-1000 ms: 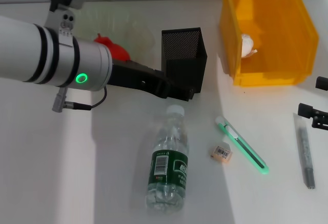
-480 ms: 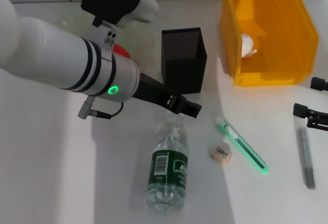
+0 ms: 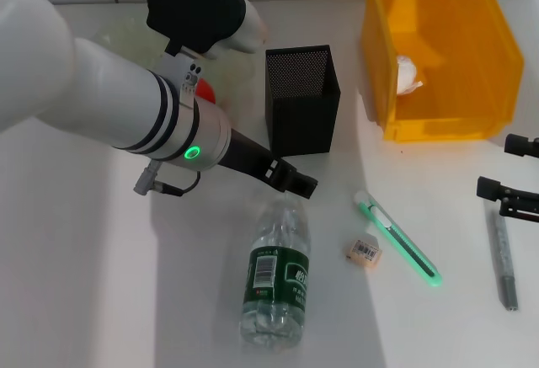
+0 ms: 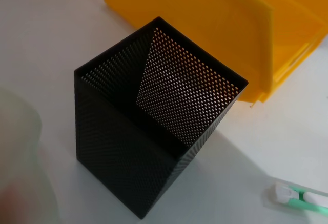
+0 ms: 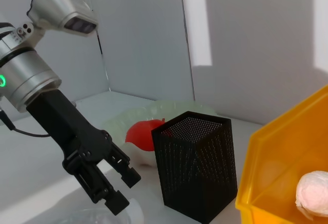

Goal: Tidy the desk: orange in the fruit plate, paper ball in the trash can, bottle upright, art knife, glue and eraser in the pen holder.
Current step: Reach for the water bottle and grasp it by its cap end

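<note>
Head view: the left hand (image 3: 301,184) hovers right over the cap end of the bottle (image 3: 274,275), which lies flat on the tabletop (image 3: 101,284) just in front of the holder (image 3: 301,107). The right hand (image 3: 505,195) waits at the far right by a grey pen (image 3: 504,258); it is open.

Left wrist view: the holder (image 4: 154,116) and bin (image 4: 230,24) show, no fingers.

Right wrist view: the left hand (image 5: 115,185) is spread open and empty above the bottle (image 5: 87,216). It looks best to drop squarely over the neck, close firmly, then tip the bottle up clear of the holder.
</note>
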Controlling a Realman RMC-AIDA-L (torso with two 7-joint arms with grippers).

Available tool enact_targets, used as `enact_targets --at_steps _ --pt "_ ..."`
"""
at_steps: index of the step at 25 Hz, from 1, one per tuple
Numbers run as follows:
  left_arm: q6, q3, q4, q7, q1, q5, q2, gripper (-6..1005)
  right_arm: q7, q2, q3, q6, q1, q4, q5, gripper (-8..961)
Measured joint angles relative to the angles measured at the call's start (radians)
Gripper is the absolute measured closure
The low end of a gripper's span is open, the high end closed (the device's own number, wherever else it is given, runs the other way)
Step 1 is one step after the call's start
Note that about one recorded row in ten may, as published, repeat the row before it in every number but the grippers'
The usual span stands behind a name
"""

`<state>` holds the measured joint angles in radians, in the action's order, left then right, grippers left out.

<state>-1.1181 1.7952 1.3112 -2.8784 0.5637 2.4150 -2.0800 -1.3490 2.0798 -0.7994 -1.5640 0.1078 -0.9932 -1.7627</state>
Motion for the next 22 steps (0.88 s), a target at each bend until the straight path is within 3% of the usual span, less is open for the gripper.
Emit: enact_targets --at_steps 22 --pt "0.018 0.031 -0.086 -0.002 0.052 -0.020 0.000 139 -0.008 -0.001 0.001 -0.008 0.010 0.007 -0.022 114"
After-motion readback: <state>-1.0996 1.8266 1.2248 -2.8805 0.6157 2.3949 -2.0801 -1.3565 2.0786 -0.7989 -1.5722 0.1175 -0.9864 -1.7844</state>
